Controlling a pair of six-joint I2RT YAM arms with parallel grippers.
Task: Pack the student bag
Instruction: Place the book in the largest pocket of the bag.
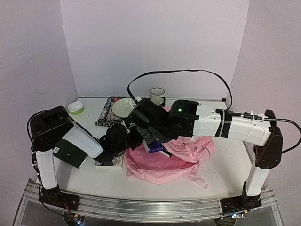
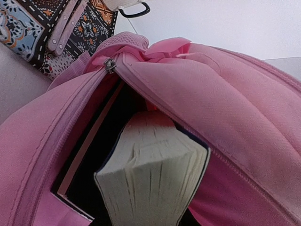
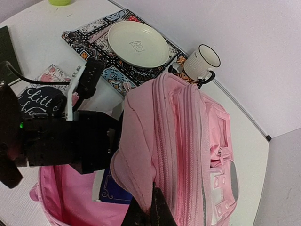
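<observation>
1. Reaching from their bases at the near edge of the white desk (image 1: 225,162), the left arm (image 1: 75,139) and the right arm (image 1: 235,126) meet near the middle.
2. The student bag (image 1: 164,162), a soft pink backpack, lies on the desk in front of the arms, with its main zip open toward the left.
3. The right jaws are closed, pinching the pink fabric at the edge of that opening and holding it lifted.
4. The left jaws sit at the mouth of the bag. Their tips are hidden, so I cannot tell whether they are open or gripping.
5. A thick book (image 2: 150,174) with cream page edges sticks partly out of the opening, right in front of the left wrist camera. A thinner dark-covered book (image 2: 77,162) lies beside it inside.
6. Just left of the bag, a black book with white lettering (image 3: 40,106) lies on the desk.
7. Farther back, a patterned mat (image 3: 89,51) carries a pale plate (image 3: 138,44). A white mug (image 3: 202,61) stands just beside the mat, and a green bowl (image 1: 76,108) sits near the far left corner.
</observation>
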